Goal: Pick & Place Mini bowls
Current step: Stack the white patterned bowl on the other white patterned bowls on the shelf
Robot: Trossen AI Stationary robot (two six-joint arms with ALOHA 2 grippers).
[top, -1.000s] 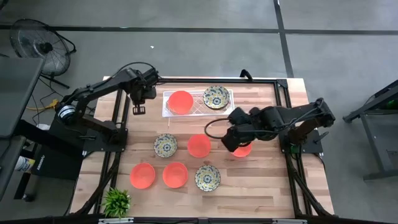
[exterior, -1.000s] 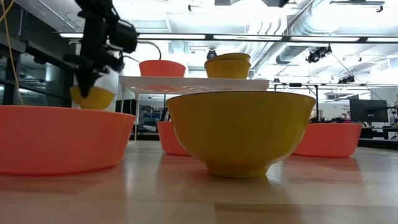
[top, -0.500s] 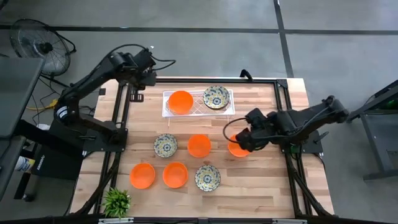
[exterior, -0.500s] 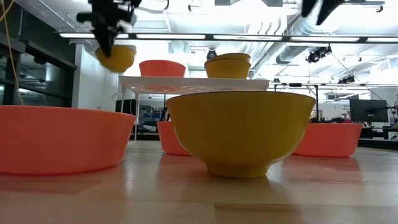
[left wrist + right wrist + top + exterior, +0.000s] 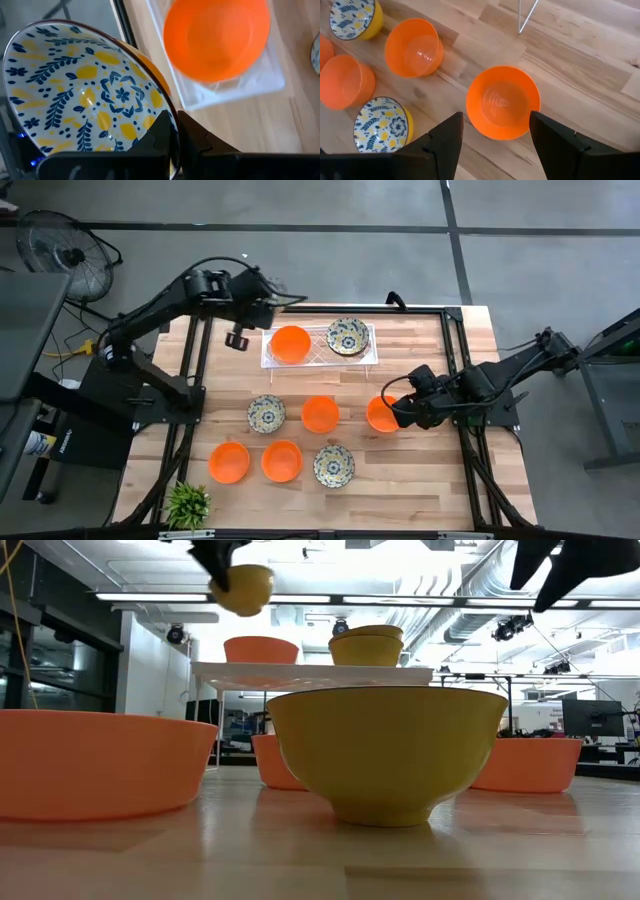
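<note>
Above the table's far left corner, beside the white tray (image 5: pixel 320 361): left gripper (image 5: pixel 240 315), fingers pinched shut on the rim of a floral bowl (image 5: pixel 85 105), carried high and clear of the wood; a second ago lower and farther left, since lifted and swung toward the tray's near end. Seen in the low view as a yellow bowl (image 5: pixel 242 588) hanging above the tray's level.

On the tray: one orange bowl (image 5: pixel 290 343), two stacked floral bowls (image 5: pixel 347 336); free space between and around them hard to judge.

At the table's right side: right gripper (image 5: pixel 408 406), fingers spread wide, holding nothing, poised beside an orange bowl (image 5: pixel 381 414) standing on the wood; a second ago directly over that bowl, now drawn back toward the right edge. Release apparently complete.

Elsewhere on the table: floral bowl (image 5: pixel 266 413), orange bowl (image 5: pixel 320 414), two orange bowls (image 5: pixel 229 462) (image 5: pixel 281 460) and a floral bowl (image 5: pixel 333 465) in the near row.

Judgement: carried floral bowl probably bound for the tray; lowering and release not yet done.
</note>
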